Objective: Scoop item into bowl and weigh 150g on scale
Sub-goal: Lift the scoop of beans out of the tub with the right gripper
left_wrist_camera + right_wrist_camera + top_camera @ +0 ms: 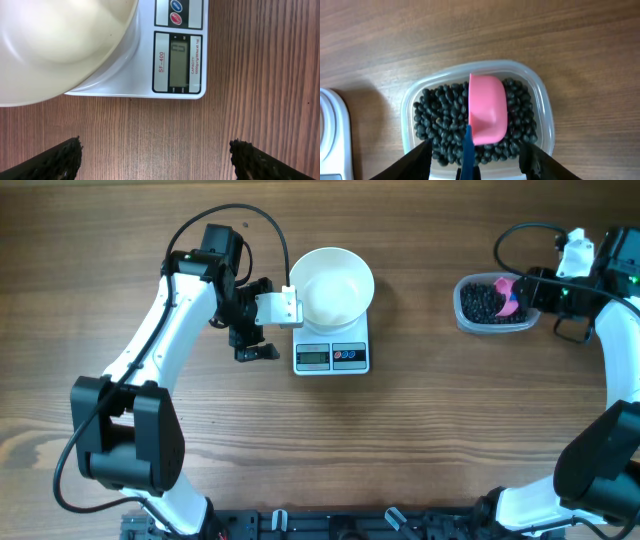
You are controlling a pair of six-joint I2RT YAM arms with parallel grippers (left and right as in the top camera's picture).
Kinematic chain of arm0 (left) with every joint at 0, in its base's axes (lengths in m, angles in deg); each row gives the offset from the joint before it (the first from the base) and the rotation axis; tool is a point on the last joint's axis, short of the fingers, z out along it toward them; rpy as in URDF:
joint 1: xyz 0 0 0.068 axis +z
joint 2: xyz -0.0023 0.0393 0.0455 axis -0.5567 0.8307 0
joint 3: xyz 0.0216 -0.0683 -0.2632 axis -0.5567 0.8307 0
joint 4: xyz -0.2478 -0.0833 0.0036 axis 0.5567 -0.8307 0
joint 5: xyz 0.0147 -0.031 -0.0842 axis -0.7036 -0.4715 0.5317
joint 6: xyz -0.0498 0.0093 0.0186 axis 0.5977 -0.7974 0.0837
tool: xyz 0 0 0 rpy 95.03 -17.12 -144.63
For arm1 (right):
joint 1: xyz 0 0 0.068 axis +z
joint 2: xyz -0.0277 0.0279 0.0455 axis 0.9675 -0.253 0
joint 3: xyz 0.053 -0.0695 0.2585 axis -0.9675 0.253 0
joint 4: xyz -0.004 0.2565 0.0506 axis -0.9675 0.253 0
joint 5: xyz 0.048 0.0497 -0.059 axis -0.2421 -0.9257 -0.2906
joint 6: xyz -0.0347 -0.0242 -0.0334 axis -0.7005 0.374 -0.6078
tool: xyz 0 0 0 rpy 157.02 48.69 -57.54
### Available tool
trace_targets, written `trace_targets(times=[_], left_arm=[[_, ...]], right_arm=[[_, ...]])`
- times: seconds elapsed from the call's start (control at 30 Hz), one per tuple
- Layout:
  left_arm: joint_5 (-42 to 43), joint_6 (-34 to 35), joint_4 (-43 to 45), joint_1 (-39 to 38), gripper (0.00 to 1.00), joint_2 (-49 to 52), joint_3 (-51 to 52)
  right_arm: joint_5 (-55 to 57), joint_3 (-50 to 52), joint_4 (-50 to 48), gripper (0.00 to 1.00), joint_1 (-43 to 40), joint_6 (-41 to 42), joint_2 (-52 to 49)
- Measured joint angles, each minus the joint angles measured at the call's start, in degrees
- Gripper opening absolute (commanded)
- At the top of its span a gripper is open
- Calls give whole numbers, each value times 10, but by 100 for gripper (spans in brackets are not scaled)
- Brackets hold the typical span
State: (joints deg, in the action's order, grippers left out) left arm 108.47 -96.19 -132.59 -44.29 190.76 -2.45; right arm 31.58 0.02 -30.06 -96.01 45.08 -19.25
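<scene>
Surface: a brown wood-grain table (pixel 420 430) with a matte finish ran to the edges of all three views. A black mounting rail (pixel 330 525) lay along its near edge.

Centre: I noted the small white rectangular kitchen scale (pixel 332 357) with the round glossy white bowl (pixel 332 285) seated on its platform. I could not read the grey display with confidence.

Left side: the left hand (pixel 260 318) hung just beside the scale. Its jaws were spread fully and held nothing, with bare table between the fingertips.

Right side: well apart from the scale stood a clear rounded-rectangular plastic tub (pixel 540 90) holding the pile of tiny round black beans (pixel 440 115). A small pink plastic scoop (pixel 487 107) lay on the beans, its dark blue handle pointing toward the right hand (pixel 476 150). That hand's jaws stood partly apart on either side of the handle. I saw a gap on both sides, so it gripped nothing.
</scene>
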Motion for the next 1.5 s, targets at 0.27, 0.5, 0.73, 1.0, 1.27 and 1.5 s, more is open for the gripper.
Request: trace_targets(times=[0.27, 0.5, 0.73, 1.0, 1.27, 1.5], left_arm=[[0, 0, 0, 0, 100, 0, 0], [0, 0, 0, 0, 100, 0, 0], [0, 0, 0, 0, 100, 0, 0], [0, 0, 0, 0, 100, 0, 0], [0, 0, 0, 0, 100, 0, 0], [0, 0, 0, 0, 100, 0, 0]], right_arm=[[0, 0, 2, 55, 0, 22, 0], [4, 2, -1, 36, 18, 16, -17], [17, 3, 47, 18, 19, 17, -18], [45, 4, -7, 38, 19, 4, -18], [50, 5, -26, 4, 19, 2, -18], [89, -47, 66, 4, 20, -26, -19]])
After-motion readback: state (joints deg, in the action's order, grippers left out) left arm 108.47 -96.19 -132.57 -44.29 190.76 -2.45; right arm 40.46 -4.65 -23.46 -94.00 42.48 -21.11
